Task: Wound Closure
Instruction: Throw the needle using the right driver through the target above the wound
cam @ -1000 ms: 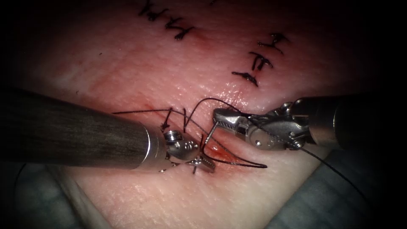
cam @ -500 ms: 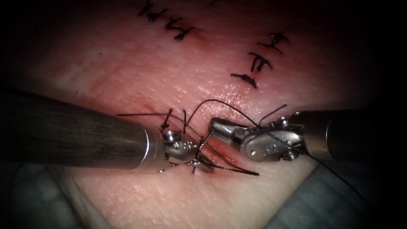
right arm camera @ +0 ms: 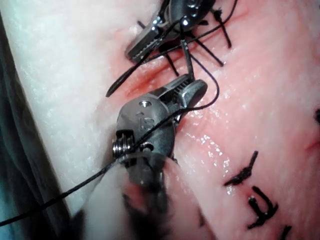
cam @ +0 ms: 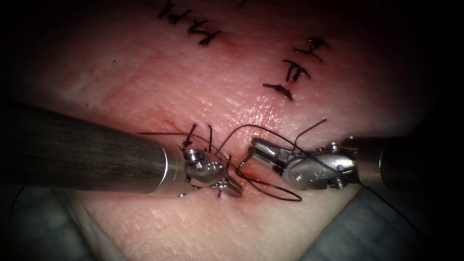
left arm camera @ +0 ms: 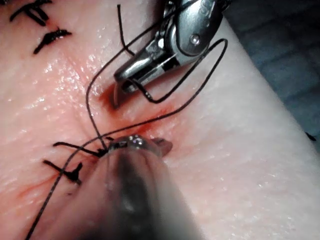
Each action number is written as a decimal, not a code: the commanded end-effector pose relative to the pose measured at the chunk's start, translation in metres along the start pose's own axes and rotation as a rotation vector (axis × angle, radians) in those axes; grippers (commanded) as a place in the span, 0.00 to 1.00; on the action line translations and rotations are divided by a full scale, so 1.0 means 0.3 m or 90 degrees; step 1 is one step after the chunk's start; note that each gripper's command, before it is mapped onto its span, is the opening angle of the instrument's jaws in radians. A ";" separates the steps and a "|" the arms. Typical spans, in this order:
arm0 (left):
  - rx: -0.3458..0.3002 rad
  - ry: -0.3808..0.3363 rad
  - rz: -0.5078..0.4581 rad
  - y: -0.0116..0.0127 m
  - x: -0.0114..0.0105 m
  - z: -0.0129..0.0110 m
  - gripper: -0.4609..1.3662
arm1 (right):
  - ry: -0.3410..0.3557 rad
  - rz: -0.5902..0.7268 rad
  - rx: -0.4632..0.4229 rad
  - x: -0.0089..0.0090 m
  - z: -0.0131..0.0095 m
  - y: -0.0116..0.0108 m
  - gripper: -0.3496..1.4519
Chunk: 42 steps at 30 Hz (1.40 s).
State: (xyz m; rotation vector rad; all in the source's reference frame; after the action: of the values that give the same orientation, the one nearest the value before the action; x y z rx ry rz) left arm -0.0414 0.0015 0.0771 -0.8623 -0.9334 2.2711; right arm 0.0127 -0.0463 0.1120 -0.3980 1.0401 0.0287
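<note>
Pink tissue (cam: pixel 159 82) fills the bench under me, with dark finished stitches (cam: pixel 290 72) higher up and the cut (cam: pixel 251 169) running between my two tools, red fluid (left arm camera: pixel 112 95) wet along it. My left tool (cam: pixel 232 184) lies on the left side of the cut with its jaws closed and flat against the tissue; I cannot tell that it grips anything. It has scarcely shifted over the last second. My right tool (cam: pixel 258 147) comes in from the right, jaws clamped on the needle (cam: pixel 244 162) near its upper end. The needle curves down from my jaws and hangs clear above the tissue, its far end running on into the thread loop. A second ago those jaws sat higher and further left; now they have drawn back right and dropped lower. The thread (cam: pixel 270 191) has changed too: its long loop across the cut is now rounder and shorter.
</note>
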 end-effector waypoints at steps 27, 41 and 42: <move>-0.005 -0.005 -0.015 -0.0002 -0.0093 0.0054 0.06 | 0.012 0.184 -0.027 0.0096 0.0036 0.0330 0.00; -0.007 -0.006 -0.013 -0.0001 -0.0112 0.0057 0.06 | 0.033 0.421 -0.054 0.0056 0.0095 0.0405 0.00; -0.006 -0.006 -0.013 -0.0001 -0.0112 0.0057 0.06 | 0.038 0.432 -0.051 0.0052 0.0097 0.0407 0.00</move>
State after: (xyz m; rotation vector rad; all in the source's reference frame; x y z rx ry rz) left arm -0.0404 -0.0014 0.0793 -0.8388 -0.9430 2.2597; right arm 0.0133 -0.0338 0.1085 -0.0891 1.2042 0.6787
